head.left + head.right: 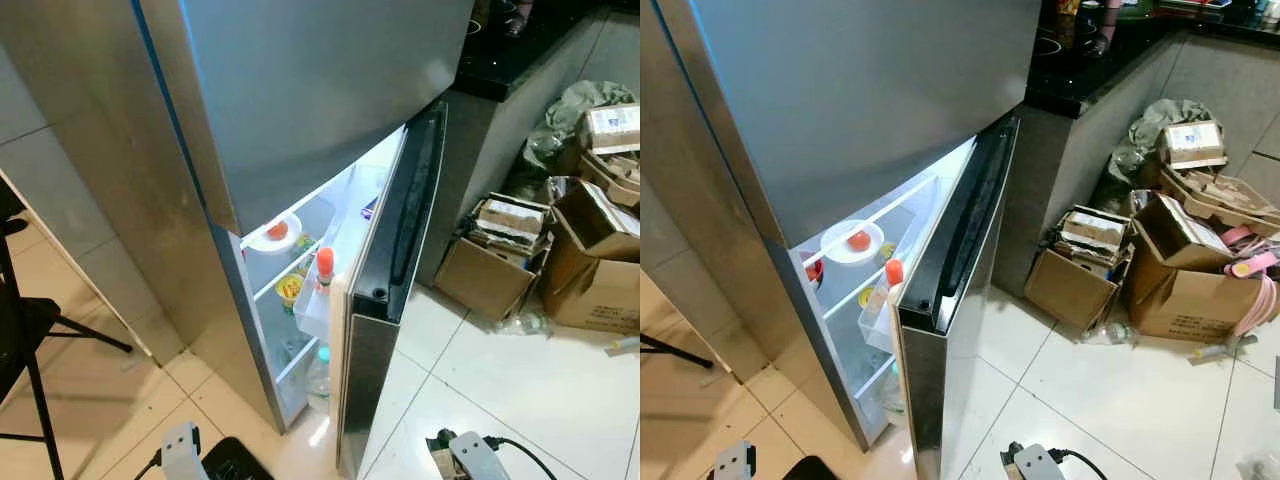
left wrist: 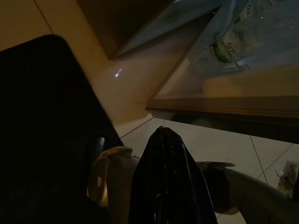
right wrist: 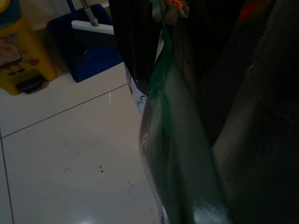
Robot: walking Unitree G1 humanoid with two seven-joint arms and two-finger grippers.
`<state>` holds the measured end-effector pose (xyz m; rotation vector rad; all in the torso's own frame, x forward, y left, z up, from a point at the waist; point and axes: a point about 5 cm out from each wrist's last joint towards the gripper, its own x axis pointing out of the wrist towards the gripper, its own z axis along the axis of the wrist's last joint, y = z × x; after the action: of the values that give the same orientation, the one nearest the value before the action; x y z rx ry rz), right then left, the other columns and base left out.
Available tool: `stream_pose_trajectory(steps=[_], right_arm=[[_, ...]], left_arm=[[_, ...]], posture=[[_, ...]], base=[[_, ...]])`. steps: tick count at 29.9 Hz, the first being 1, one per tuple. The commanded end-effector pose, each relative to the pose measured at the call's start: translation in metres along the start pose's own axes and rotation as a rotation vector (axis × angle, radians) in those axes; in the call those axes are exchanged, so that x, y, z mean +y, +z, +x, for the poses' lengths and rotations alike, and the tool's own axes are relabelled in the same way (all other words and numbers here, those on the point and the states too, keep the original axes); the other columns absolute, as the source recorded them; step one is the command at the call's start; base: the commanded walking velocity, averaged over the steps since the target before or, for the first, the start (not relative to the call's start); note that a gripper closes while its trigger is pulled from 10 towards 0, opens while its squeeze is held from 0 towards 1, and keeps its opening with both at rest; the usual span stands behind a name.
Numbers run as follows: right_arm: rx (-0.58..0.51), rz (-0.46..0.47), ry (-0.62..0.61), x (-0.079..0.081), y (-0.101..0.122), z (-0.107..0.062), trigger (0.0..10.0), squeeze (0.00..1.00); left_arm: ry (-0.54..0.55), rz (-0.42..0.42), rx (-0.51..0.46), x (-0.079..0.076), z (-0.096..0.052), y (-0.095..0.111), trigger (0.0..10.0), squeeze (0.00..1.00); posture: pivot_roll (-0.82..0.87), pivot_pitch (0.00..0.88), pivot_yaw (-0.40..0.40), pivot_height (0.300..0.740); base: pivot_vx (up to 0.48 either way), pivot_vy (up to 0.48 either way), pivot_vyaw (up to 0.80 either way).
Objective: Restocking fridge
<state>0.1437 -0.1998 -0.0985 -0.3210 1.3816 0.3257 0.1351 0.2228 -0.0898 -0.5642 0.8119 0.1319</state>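
The steel fridge stands ahead with its lower door swung partly open and the inside lit. On a shelf sits a white plate with a tomato, and a yellow tub is below it. An orange-capped bottle stands in the door rack. In the left wrist view a clear green-labelled bottle lies low in the fridge. My left gripper hangs low by the floor, fingers pressed together, holding nothing. My right gripper hangs low too, shut on a green plastic packet.
Open cardboard boxes and bags crowd the floor to the right of the fridge, under a black counter. A black folding chair stands at the left. A yellow bin and blue dustpan sit on the white tiles.
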Motion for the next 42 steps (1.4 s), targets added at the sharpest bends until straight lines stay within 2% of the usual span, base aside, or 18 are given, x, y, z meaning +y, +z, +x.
stream_pose_trajectory(steps=[1,7,21,26,30,35,42], right_arm=[[0.002,0.002,0.005,0.003,-0.002,0.001,10.0,0.00],[0.003,0.001,0.005,0.003,-0.002,0.001,10.0,0.00],[0.013,-0.023,0.010,0.001,-0.002,0.000,10.0,0.00],[0.011,-0.005,0.004,0.001,-0.002,0.000,10.0,0.00],[0.019,-0.006,0.008,0.000,-0.003,0.000,10.0,0.00],[0.023,-0.004,0.008,0.000,-0.003,0.000,10.0,0.00],[0.015,-0.007,0.005,0.000,-0.002,0.000,10.0,0.00]], left_arm=[[0.026,-0.008,0.010,0.006,-0.003,-0.003,10.0,0.00],[0.042,0.004,-0.001,0.006,-0.001,0.004,10.0,0.00],[0.023,0.009,-0.087,-0.003,0.008,0.032,10.0,0.00],[0.021,0.017,-0.083,-0.002,0.008,0.034,10.0,0.00],[0.010,0.050,-0.059,-0.003,0.008,0.032,10.0,0.00],[0.025,0.017,-0.101,-0.006,0.011,0.036,10.0,0.00],[-0.037,0.035,-0.210,-0.022,0.019,0.065,10.0,0.00]], posture=[[-0.04,0.000,-0.016,0.740],[-0.04,0.000,-0.020,0.740],[-0.05,0.000,-0.042,0.740],[-0.05,0.000,-0.042,0.740],[-0.06,0.000,-0.043,0.740],[-0.06,0.000,-0.049,0.740],[-0.07,0.000,-0.044,0.740]], base=[[-0.334,0.000,0.00],[-0.328,0.000,0.00],[0.000,0.000,0.00],[0.000,0.000,0.00],[0.000,-0.480,0.00],[0.000,-0.096,0.00],[0.000,0.000,0.00]])
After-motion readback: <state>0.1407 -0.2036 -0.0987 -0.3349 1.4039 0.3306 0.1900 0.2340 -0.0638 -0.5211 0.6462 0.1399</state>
